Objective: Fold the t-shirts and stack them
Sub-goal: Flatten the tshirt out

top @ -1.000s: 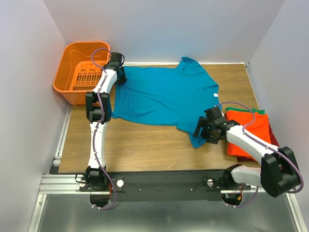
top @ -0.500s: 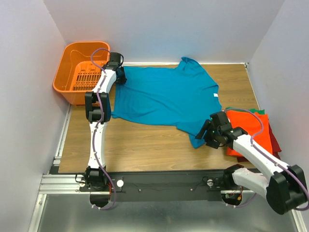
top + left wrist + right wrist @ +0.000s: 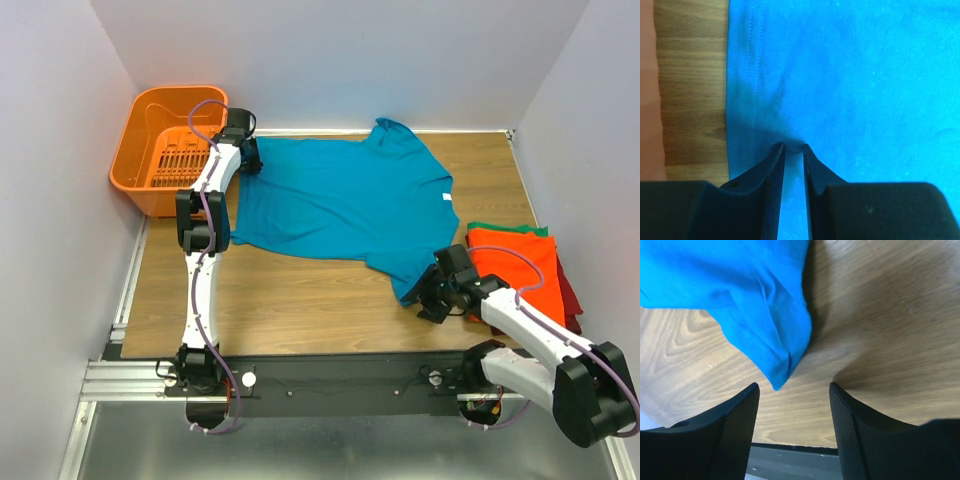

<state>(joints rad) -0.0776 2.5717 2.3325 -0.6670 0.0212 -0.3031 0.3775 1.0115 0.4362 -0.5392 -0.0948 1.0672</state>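
Note:
A teal-blue t-shirt (image 3: 340,205) lies spread flat on the wooden table, its white neck tag (image 3: 444,198) toward the right. My left gripper (image 3: 245,150) is at the shirt's far left corner beside the basket. In the left wrist view its jaws (image 3: 792,146) stand narrow, pinching puckered teal cloth (image 3: 865,75) near the hem. My right gripper (image 3: 432,300) is open just on the near side of the shirt's near right sleeve. The sleeve tip (image 3: 775,380) lies just ahead of its fingertips (image 3: 794,386), with nothing between them. Orange (image 3: 520,270), green (image 3: 500,228) and dark red (image 3: 570,290) t-shirts lie folded in a stack at the right.
An orange slotted basket (image 3: 135,110) stands at the far left corner, its side showing at the left edge of the left wrist view (image 3: 647,90). White walls close in the table on three sides. A black rail (image 3: 340,375) runs along the near edge.
My right gripper has drawn back toward the near edge, off the sleeve, and its jaws have narrowed somewhat. The left arm and the shirt have stayed put.

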